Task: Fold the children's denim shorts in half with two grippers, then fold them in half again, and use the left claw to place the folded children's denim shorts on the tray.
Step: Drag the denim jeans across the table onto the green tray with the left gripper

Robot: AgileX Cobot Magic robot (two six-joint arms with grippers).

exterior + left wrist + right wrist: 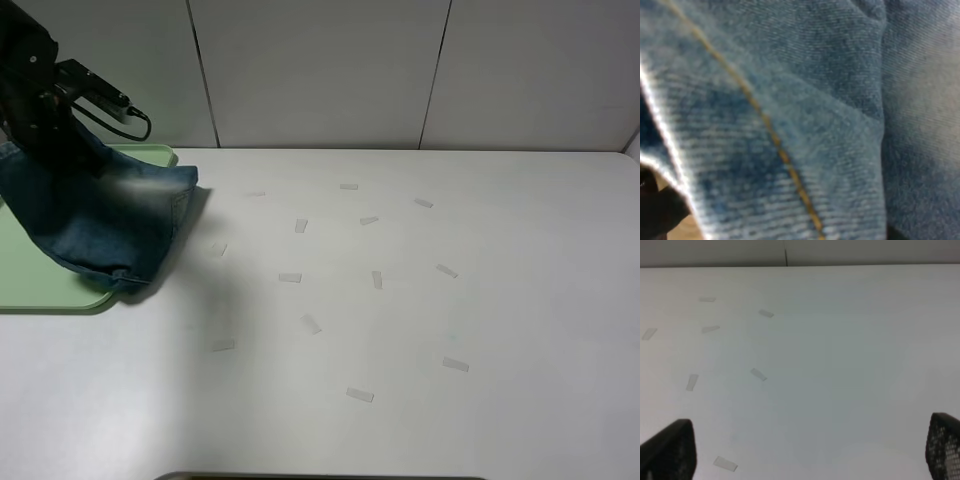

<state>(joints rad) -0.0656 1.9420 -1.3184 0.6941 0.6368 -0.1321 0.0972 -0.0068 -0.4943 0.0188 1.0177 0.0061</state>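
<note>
1. The left gripper [62, 150] is clamped shut on the children's denim shorts [105, 225], holding the bundle by its upper edge at the far left of the high view; its fingertips are hidden in the cloth.
2. In the left wrist view the denim [805, 115] fills nearly the whole picture, blurred, with an orange-stitched seam running across it on a slant.
3. The shorts hang folded from the gripper, their lower edge sagging over the right part of the tray [40, 275]; whether they touch it I cannot tell.
4. The tray is pale green and lies at the left edge of the white bench [420, 320].
5. The right gripper [805, 450] stands wide open, holding nothing, above bare bench.
6. Small pale tape strips [290, 277] are scattered across the middle of the bench.
</note>
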